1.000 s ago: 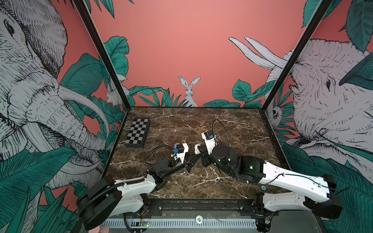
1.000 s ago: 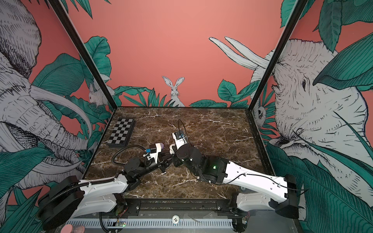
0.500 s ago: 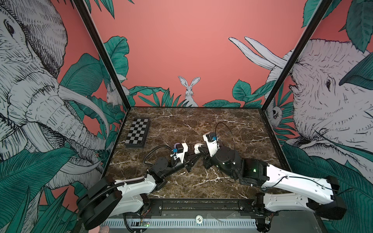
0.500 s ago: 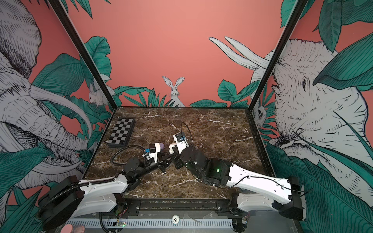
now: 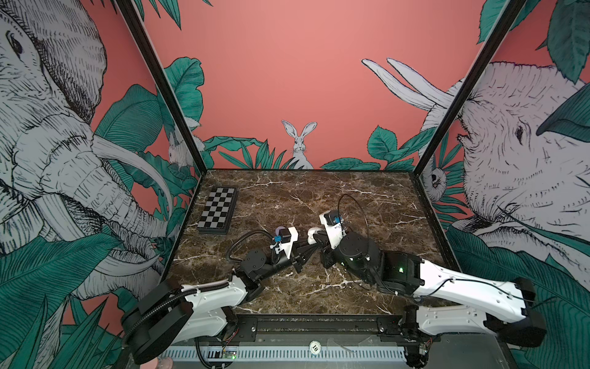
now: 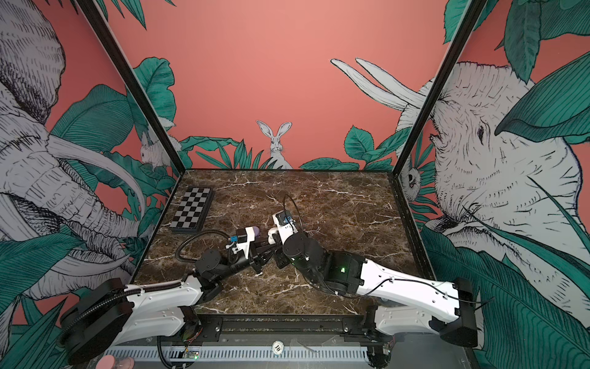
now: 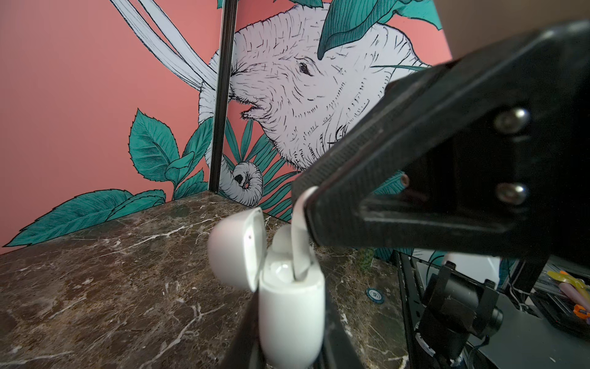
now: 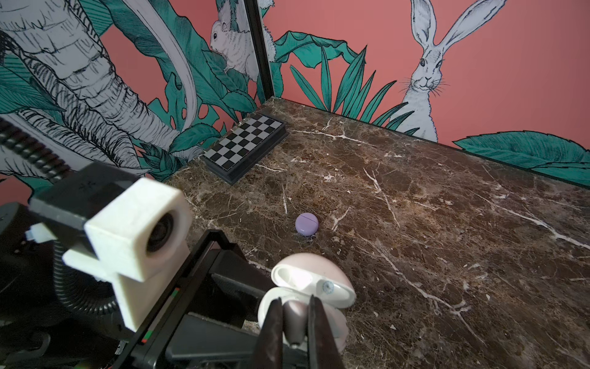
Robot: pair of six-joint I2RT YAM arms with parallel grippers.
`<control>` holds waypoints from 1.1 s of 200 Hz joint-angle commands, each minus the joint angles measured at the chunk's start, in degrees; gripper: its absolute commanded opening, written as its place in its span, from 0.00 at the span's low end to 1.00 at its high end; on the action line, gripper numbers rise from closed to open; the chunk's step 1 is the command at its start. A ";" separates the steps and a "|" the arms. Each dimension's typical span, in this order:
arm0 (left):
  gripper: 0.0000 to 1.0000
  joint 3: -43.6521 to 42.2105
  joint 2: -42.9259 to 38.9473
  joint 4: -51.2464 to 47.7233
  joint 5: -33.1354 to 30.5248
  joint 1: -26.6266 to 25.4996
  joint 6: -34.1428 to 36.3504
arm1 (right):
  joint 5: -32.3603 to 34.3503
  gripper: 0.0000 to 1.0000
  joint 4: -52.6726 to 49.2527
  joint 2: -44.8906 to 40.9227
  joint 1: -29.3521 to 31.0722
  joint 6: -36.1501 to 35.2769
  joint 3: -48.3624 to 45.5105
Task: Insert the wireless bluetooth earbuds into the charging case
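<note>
The right end effector is clamped on one earbud, whose lower end sits in the open white case. The left end effector is closed around that case. The right arm has shifted slightly since a second ago. The counter carries one closed lilac case and one checkerboard.

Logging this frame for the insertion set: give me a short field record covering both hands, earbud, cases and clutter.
left hand: shut on charging case
right hand: shut on earbud
earbud: lower end inside the case opening, upper end gripped
charging case: white, lid open
lilac case: closed, on the table, apart from both hands
chessboard: folded shut, far left of table
</note>
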 commanded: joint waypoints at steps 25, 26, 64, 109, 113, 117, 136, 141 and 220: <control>0.00 0.53 -2.08 0.63 1.86 0.16 2.12 | -0.16 0.00 -1.35 1.32 0.94 0.40 1.52; 0.00 0.53 -2.14 0.62 1.86 0.20 2.14 | -0.16 0.00 -1.34 1.36 0.94 0.48 1.51; 0.00 0.44 -2.59 0.17 1.77 0.17 2.76 | -0.16 0.00 -1.79 1.86 0.95 1.46 1.77; 0.00 0.40 -2.72 0.21 2.39 0.16 3.28 | 0.45 0.00 -2.88 2.52 0.91 2.67 2.34; 0.00 0.36 -2.73 0.13 2.39 0.16 3.41 | 0.45 0.00 -2.89 2.57 0.93 2.79 2.47; 0.00 0.36 -2.76 0.17 2.39 0.16 3.46 | 0.45 0.00 -2.91 2.57 0.93 2.93 2.52; 0.00 0.27 -3.02 -0.16 2.05 0.16 4.08 | 0.92 0.00 -3.90 3.01 0.93 4.00 3.13; 0.00 0.34 -3.14 -0.36 1.92 0.14 4.20 | 1.21 0.00 -4.52 3.25 0.94 4.25 3.43; 0.00 0.62 -3.17 -0.79 1.60 0.07 4.78 | 2.21 0.00 -5.86 3.80 0.84 5.31 3.97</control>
